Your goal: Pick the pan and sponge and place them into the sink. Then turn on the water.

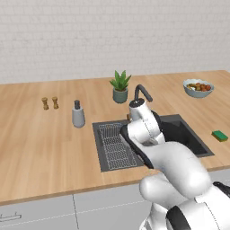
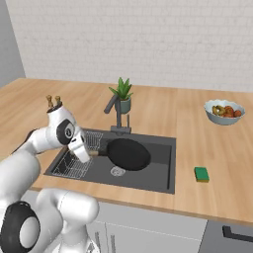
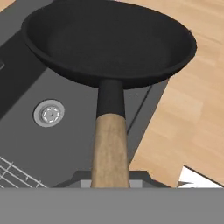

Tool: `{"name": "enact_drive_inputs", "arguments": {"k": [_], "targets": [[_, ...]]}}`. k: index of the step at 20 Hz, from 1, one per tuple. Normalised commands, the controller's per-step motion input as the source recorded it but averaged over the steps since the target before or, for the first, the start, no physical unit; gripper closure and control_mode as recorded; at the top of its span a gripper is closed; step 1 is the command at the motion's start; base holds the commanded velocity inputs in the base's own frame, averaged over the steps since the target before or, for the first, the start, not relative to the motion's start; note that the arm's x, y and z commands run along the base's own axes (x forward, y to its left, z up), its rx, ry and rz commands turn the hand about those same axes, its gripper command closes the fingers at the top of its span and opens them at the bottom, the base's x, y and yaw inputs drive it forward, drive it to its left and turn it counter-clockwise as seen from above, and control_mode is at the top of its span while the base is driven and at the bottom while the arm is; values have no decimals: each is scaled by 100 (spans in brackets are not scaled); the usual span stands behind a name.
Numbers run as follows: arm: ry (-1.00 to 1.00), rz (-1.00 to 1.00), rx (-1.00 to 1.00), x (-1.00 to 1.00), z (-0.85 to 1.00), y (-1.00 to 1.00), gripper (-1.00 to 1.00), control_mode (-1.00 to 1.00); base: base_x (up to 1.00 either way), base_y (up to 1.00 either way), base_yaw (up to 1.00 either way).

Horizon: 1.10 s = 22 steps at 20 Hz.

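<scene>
Pan (image 2: 128,153) hangs over sink (image 2: 163,183), handle in jaws.

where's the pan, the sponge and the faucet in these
pan (image 2: 129,153), right base view, on the middle of its black bowl, over the sink
sponge (image 2: 201,174), right base view, on its green top, lying on the counter
faucet (image 2: 117,114), right base view, on its upright dark stem

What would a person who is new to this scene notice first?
Most striking is the round black frying pan with a wooden handle, held by its handle in the end effector above the dark grey recessed sink. Next, the small green sponge lies alone on the wooden counter, right of the sink.
</scene>
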Motion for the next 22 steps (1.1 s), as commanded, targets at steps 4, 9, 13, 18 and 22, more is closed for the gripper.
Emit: {"name": "enact_drive_inputs", "arguments": {"k": [4, 9, 13, 18, 22], "targets": [[1, 0, 0, 65, -39, -30, 100, -100, 0, 0, 0], [3, 0, 0, 70, -35, -5, 100, -100, 0, 0, 0], [0, 0, 0, 62, -48, -4, 100, -100, 0, 0, 0], [1, 0, -1, 41, -61, 0, 100, -100, 0, 0, 0], [5, 0, -1, 15, -61, 0, 100, -100, 0, 0, 0]]}}
